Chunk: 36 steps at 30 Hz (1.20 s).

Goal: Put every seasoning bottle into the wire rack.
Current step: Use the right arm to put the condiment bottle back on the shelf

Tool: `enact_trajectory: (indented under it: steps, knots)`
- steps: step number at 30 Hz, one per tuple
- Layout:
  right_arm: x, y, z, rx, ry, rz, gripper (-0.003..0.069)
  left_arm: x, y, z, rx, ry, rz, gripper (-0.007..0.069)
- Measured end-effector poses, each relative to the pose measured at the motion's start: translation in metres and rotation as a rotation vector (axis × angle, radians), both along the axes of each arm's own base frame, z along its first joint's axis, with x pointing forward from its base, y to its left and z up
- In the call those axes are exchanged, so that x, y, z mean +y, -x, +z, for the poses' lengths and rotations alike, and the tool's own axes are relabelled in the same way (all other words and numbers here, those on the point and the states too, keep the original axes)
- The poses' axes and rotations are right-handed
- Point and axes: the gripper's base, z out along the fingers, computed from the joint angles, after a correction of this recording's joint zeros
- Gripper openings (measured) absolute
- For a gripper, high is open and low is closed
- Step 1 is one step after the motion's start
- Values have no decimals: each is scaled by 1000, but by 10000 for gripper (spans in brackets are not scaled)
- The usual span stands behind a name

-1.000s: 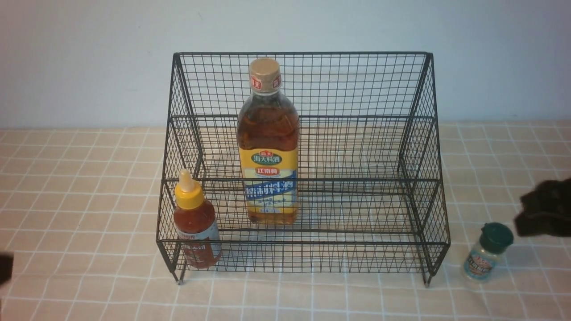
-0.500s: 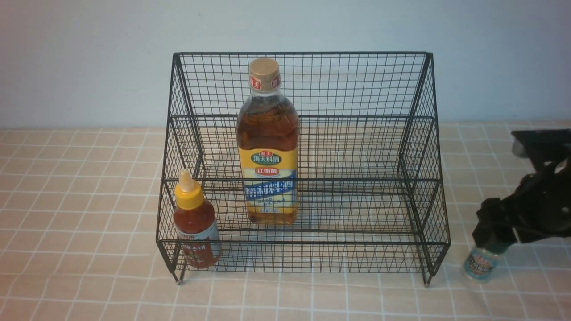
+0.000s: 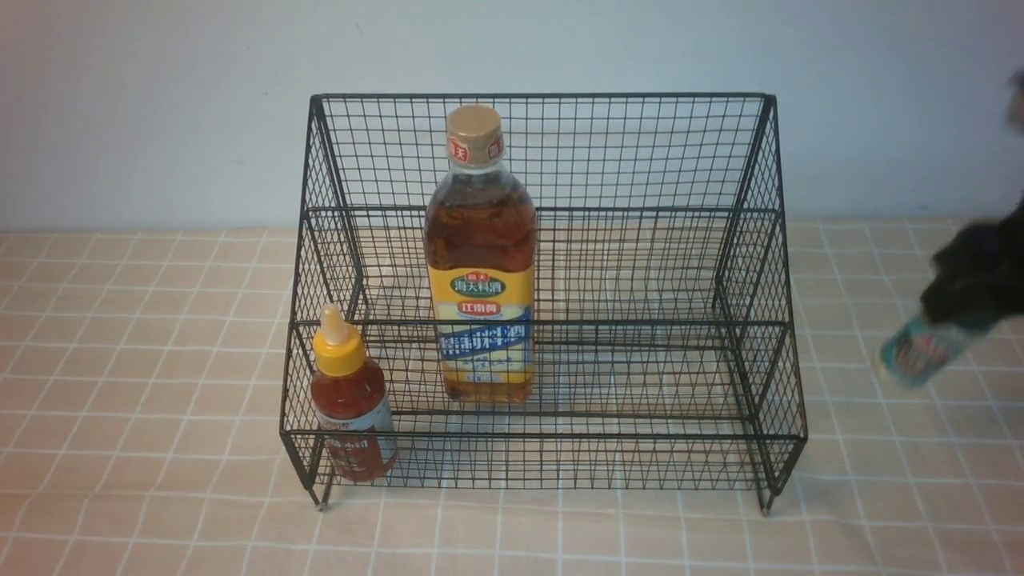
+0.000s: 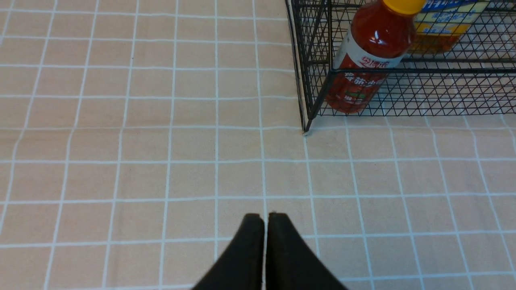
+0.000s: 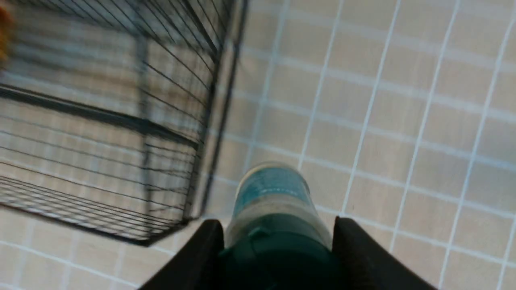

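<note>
Black right claw (image 5: 276, 225) clamped on green-lidded shaker (image 5: 272, 189), tilted.

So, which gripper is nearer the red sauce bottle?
Left: left gripper hovers by the red sauce bottle; right gripper holds the shaker beyond the opposite side of the rack.

The right claw (image 3: 952, 308) had been a dark shape at the right edge of the front view. It came in over the tiny shaker (image 3: 916, 356), went down onto its green lid (image 5: 278, 249) and pinched it from both sides. Then it went up and a bit to the right, and took the shaker along. The shaker had stood straight on the worktop (image 3: 880, 496), near the wire rack (image 3: 544, 152). It left the worktop and hung tilted in the air, bottom end toward the rack.
</note>
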Motion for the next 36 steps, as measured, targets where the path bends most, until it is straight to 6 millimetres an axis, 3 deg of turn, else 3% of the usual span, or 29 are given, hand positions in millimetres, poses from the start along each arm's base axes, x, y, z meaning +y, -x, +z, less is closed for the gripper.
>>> enact_trajectory:
  steps: [3, 5, 7, 9, 16, 17, 28, 36]
  knots:
    - [10, 13, 23, -61, -26, 60, 318, 0, -1, 1, -14, 8, 2, -6]
    - [19, 18, 27, -72, -32, 107, 318, 0, -1, 1, -18, 9, 2, -6]
    - [41, 24, 26, -59, -44, 203, 318, 0, -1, 1, -18, 12, 6, -6]
    - [67, 25, 20, -35, -44, 297, 318, 0, -1, 1, -18, 13, 6, -6]
    - [111, 9, -10, -2, 48, 381, 318, 0, -1, 1, -14, 14, 6, -6]
    - [119, 1, -21, 13, 82, 394, 318, 0, -1, 1, -9, 12, 7, -6]
    - [141, -32, -79, 126, 156, 378, 318, 1, 2, -2, 32, -3, 16, -6]
    - [144, -37, -90, 153, 155, 358, 318, 1, 2, -2, 32, -3, 16, -6]
